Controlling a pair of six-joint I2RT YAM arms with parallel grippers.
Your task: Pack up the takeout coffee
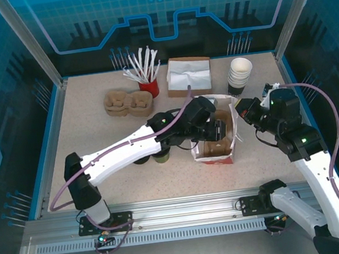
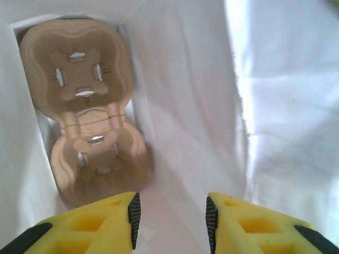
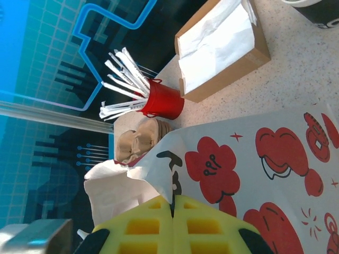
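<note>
Takeout coffee (image 1: 163,157): one cup noted in the top view, standing on the speckled beige table (image 1: 95,130) left of the bag. Only a sliver of its olive-green wall is seen; the rest is covered by the left arm's black wrist. One dark round thing (image 1: 141,160) is seen just beside it on the left, too hidden to identify.

Bag (image 1: 236,128): one, thin white paper printed with red cartoon shapes, mouth open. One brown moulded-pulp carrier (image 2: 85,111) with two wells is seen at its bottom, each well cut with small slots.

Left gripper (image 2: 170,219): reached into the bag above the carrier, yellow fingers with black pads parted partway, nothing held between them.

Right gripper (image 3: 173,211): closed tight on the bag's upper edge, white paper pinched between the two yellow fingers.

Far side of the table, logged left to right:
- one stack of brown pulp carriers (image 1: 128,102), number in the stack not countable;
- one red cup (image 1: 149,89) holding a bundle of white paper-wrapped sticks (image 1: 140,65);
- one flat cardboard box (image 1: 188,75) filled with white napkins;
- one stack of lidless white-rimmed dark cups (image 1: 239,75).
</note>
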